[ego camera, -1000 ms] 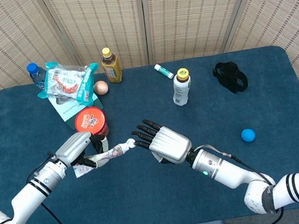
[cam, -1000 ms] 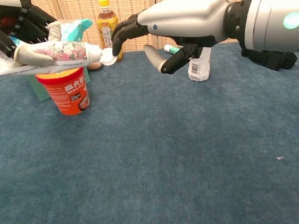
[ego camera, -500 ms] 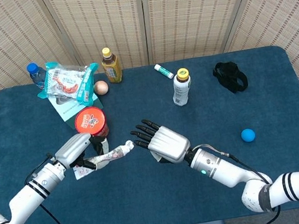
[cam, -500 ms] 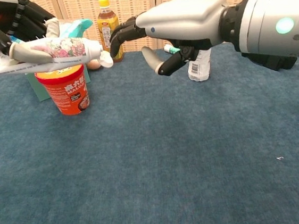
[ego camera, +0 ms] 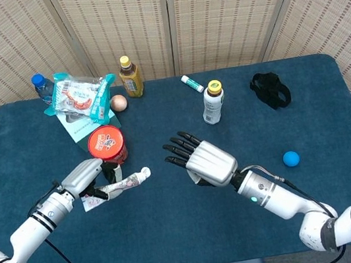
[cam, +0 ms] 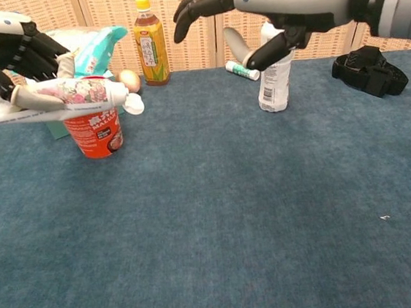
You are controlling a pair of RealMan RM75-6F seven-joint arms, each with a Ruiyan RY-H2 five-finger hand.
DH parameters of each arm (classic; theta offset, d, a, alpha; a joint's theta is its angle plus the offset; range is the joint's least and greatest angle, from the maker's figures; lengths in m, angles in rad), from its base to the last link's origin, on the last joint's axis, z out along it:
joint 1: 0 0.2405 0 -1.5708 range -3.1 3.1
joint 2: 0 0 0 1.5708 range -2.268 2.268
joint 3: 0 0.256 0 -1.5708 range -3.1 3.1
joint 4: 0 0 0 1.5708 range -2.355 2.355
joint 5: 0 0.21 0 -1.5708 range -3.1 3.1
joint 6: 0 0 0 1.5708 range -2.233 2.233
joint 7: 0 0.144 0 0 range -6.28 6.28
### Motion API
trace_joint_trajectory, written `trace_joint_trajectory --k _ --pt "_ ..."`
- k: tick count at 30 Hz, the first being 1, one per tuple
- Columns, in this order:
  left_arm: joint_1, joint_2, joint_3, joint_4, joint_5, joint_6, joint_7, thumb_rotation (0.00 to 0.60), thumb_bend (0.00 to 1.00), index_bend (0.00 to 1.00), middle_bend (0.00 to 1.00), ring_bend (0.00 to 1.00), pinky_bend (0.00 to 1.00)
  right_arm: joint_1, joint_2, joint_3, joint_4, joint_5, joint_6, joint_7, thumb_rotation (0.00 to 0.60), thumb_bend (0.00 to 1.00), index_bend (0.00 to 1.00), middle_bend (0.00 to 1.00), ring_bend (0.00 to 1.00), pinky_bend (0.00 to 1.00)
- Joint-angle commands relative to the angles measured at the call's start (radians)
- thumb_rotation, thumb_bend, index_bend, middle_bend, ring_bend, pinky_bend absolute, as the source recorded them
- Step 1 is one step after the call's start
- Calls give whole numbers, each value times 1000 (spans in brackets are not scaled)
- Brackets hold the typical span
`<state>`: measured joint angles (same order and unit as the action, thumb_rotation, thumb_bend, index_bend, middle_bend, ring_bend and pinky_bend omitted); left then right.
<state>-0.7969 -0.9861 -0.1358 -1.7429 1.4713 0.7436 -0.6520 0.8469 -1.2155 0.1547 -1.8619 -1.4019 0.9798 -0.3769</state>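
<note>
Both views are evenly and brightly lit by diffuse overhead light. Shadows on the blue tabletop (ego camera: 179, 238) are soft and faint, lying close beneath the objects. Mild highlights show on the glossy white shell of the right hand (ego camera: 208, 163). No strong glare is present. The head view is sharp throughout. In the chest view the near tabletop pile and the far objects are in focus.

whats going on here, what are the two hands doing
The left hand holds a flowery tube off the table, white cap pointing toward the middle, beside a red cup. The right hand hangs open above the blue table, fingers spread, apart from the tube's cap and holding nothing. Bottles, a snack bag, an egg and a blue ball lie around.
</note>
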Motion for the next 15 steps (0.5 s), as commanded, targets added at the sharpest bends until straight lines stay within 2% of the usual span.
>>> trace_joint_trajectory --k 1,8,15 --pt "6 -31 17 33 18 9 -10 600 469 615 678 519 435 -31 46 -7 -26 -21 33 16 459 774 218 100 0 4" --pt "30 -125 76 159 96 56 -59 600 469 578 635 470 403 -98 142 -26 -54 -46 91 37 459 774 218 100 0 4" --pt "45 -223 119 297 153 120 -89 600 469 575 634 427 373 -159 219 -39 -67 -55 137 49 459 773 218 100 0 4"
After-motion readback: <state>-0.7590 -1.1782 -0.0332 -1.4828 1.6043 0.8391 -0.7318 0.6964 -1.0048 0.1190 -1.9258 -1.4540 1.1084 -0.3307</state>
